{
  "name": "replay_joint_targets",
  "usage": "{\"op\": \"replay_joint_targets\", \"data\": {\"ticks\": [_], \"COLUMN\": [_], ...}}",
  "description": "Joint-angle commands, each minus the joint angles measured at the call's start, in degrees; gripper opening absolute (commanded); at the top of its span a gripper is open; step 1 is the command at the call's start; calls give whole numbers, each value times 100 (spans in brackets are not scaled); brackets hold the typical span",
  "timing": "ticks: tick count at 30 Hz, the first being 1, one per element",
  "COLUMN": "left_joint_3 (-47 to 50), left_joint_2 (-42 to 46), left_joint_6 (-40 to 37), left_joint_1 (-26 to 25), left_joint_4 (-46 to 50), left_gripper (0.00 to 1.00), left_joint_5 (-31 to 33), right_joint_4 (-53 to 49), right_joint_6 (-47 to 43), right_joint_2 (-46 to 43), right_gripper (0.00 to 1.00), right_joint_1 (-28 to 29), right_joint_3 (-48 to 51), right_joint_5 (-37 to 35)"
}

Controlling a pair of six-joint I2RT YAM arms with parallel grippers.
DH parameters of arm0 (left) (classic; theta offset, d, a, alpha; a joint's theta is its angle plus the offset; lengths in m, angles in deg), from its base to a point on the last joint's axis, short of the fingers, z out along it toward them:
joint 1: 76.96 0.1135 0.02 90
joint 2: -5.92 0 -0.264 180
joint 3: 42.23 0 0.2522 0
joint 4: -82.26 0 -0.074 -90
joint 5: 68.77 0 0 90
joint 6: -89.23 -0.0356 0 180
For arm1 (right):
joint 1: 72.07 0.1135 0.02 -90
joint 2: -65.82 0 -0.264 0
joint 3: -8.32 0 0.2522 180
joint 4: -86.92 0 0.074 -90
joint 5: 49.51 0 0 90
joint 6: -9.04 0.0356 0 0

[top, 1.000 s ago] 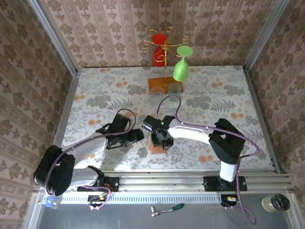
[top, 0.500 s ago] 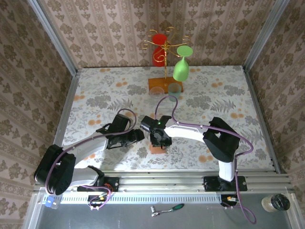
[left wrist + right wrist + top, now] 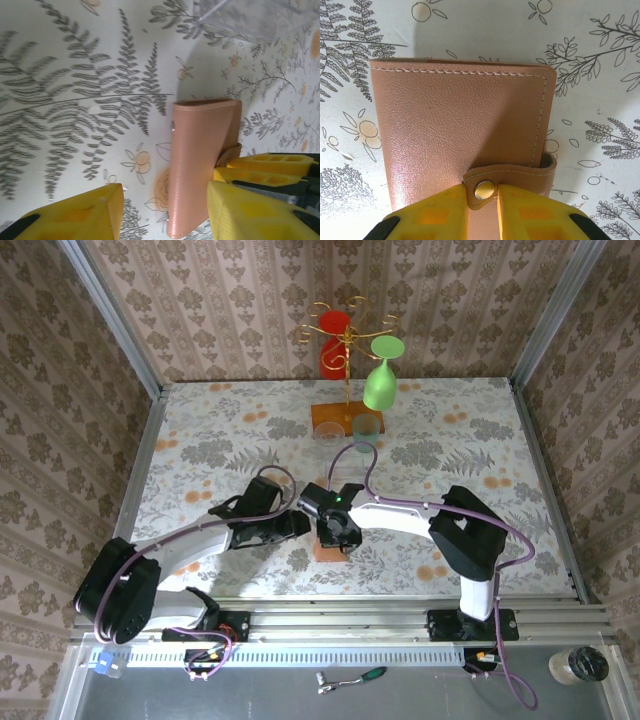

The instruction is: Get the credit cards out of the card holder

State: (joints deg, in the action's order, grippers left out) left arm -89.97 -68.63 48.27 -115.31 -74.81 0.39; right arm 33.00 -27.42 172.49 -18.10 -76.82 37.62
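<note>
The card holder [image 3: 455, 120], pinkish-brown leather, lies closed on the flowered table [image 3: 200, 440], its strap snapped down by a metal stud [image 3: 484, 190]. The credit cards are hidden inside it. My right gripper [image 3: 482, 200] is above it, its yellow fingers on both sides of the strap's end, closing but not yet shut on it. My left gripper [image 3: 165, 200] comes in low from the left and is open. The card holder [image 3: 200, 150] lies between its fingers, hard by the right one and well apart from the left one. Seen from above, both grippers [image 3: 298, 524] [image 3: 338, 530] meet at the card holder [image 3: 326, 550].
A gold rack on an orange-brown base [image 3: 335, 420] stands at the back centre. A green glass [image 3: 380, 385] and a red one [image 3: 333, 335] hang from it. A clear plastic tray [image 3: 250, 17] lies just beyond the card holder. Patterned walls enclose the table.
My left gripper has slid right, up to the card holder, and its jaws have narrowed. My right gripper's jaws have closed in on the strap.
</note>
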Motion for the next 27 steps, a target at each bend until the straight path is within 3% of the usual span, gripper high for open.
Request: {"op": "replay_joint_targets", "data": {"ticks": [1, 12, 27], "left_joint_3": [-210, -241, 4], "left_joint_2": [-209, -920, -1330], "left_joint_6": [201, 867, 874], "left_joint_1": [-182, -657, -556], "left_joint_4": [-247, -940, -604], "left_gripper": [46, 35, 30], "left_joint_5": [-69, -65, 168], "right_joint_4": [222, 719, 209], "right_joint_6": [3, 77, -37], "right_joint_2": [41, -337, -865], "right_gripper": [18, 3, 6], "right_joint_1": [-86, -257, -268], "right_joint_3": [347, 901, 728], "right_joint_5": [127, 351, -14]}}
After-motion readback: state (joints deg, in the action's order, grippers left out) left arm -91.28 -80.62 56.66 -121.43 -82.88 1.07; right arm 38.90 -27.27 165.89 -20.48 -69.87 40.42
